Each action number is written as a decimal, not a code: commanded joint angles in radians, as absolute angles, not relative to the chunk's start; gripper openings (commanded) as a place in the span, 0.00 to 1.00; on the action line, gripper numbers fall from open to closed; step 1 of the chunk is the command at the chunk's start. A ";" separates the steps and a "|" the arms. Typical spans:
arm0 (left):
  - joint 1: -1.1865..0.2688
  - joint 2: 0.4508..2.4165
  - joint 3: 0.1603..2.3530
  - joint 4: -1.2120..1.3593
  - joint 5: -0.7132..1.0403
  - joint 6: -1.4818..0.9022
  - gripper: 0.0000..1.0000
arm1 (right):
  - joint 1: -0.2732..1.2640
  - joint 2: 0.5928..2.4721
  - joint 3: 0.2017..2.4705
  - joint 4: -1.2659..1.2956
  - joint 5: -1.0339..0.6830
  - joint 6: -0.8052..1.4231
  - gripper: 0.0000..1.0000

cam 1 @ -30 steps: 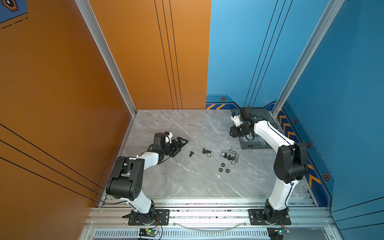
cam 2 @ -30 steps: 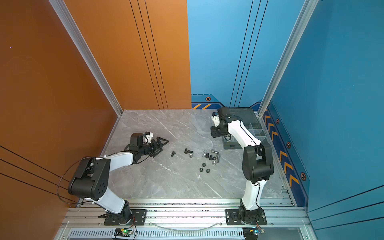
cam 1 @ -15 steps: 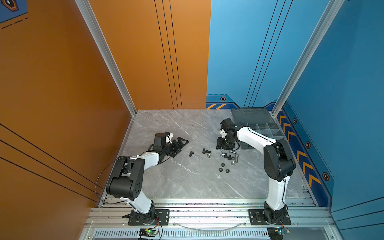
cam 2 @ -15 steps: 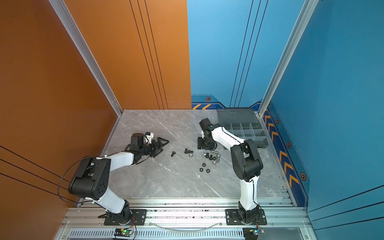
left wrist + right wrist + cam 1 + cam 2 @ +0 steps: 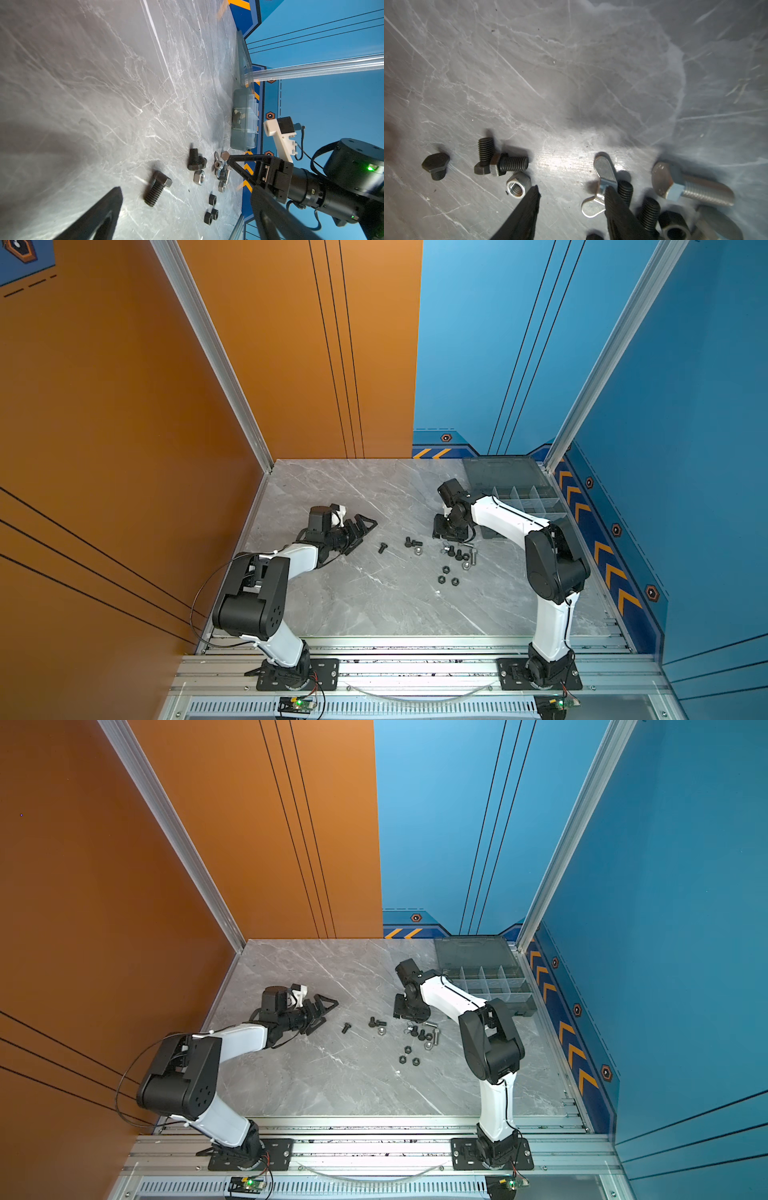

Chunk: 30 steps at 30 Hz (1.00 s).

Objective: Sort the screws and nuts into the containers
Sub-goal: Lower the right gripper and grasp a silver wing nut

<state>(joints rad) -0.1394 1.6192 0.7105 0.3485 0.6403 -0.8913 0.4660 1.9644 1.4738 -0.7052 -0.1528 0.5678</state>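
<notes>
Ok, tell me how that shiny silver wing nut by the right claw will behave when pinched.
The shiny silver metal wing nut looks rigid, so it should not bend. Its glossy ears may slip from a pinch. With both ears splayed on the grey marbled tabletop, it would probably skid rather than roll.

Carries the left white-and-black jointed arm (image 5: pixel 299 556) low, elbow folded back, forearm reaching toward the middle. Holds the left black triangular-fingered gripper (image 5: pixel 365 531) nearly level, jaws spread wide, nothing between them. Arches the right white-and-black jointed arm (image 5: pixel 507 518) forward and inward from a raised elbow. Points the right black ribbed-fingered gripper (image 5: pixel 573 189) steeply down, jaws partly parted, gap empty.
</notes>
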 commanded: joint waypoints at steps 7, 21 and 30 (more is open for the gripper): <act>-0.138 1.638 0.710 0.369 0.655 -0.892 0.98 | 0.464 2.000 1.460 -0.716 -0.104 0.574 0.54; -0.138 1.654 0.713 0.376 0.658 -0.894 0.98 | 0.466 2.008 1.439 -0.723 -0.084 0.575 0.53; -0.138 1.657 0.713 0.380 0.660 -0.894 0.98 | 0.469 2.017 1.432 -0.724 -0.088 0.577 0.52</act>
